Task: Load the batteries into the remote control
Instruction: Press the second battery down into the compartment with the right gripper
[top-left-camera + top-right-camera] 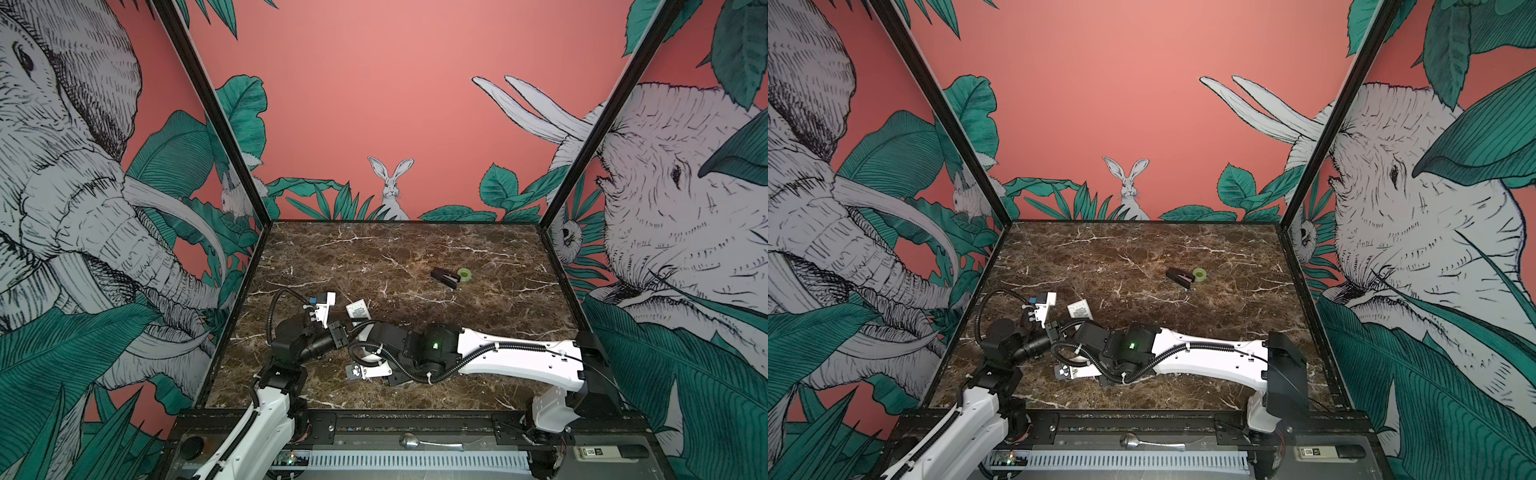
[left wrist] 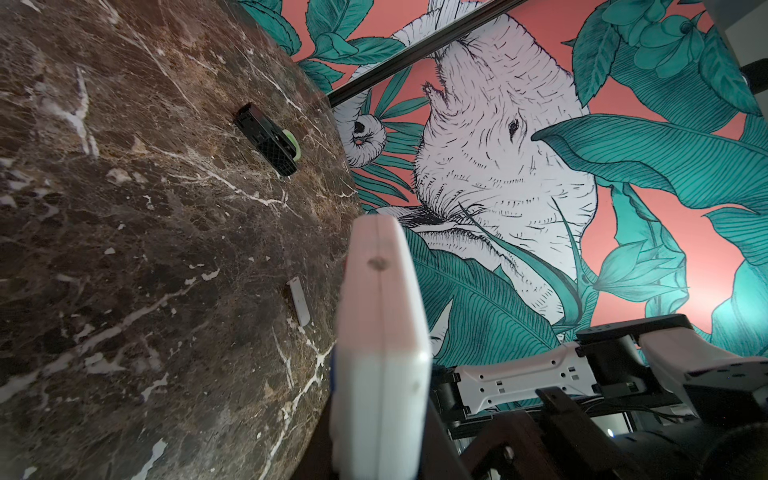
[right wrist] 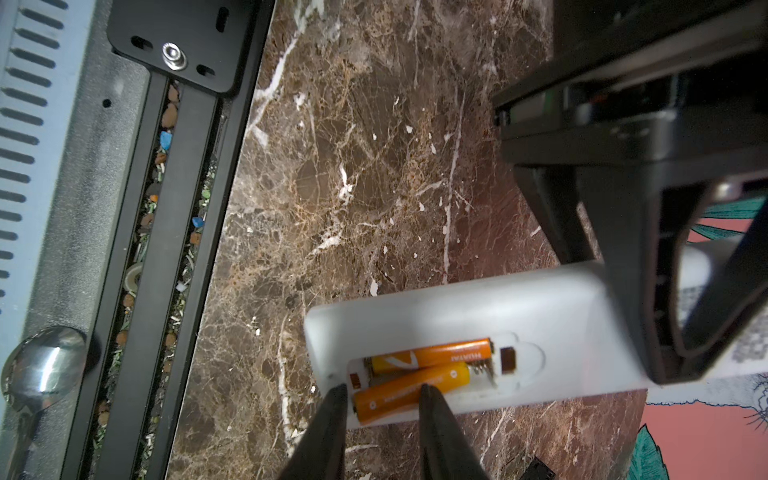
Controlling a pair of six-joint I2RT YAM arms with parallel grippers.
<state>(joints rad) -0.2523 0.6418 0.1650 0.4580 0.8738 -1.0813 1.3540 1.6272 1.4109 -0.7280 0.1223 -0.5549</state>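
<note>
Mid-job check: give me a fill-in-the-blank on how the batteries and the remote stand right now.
1. The open compartment of the remote holds ___ orange batteries.
2. The battery nearer the right gripper lies ___, one end over the compartment's rim.
3. The left gripper is shut on the ___.
4. Beside the black object on the table lies a ___ roll of tape.
Missing words: two; tilted; remote; green.
</note>
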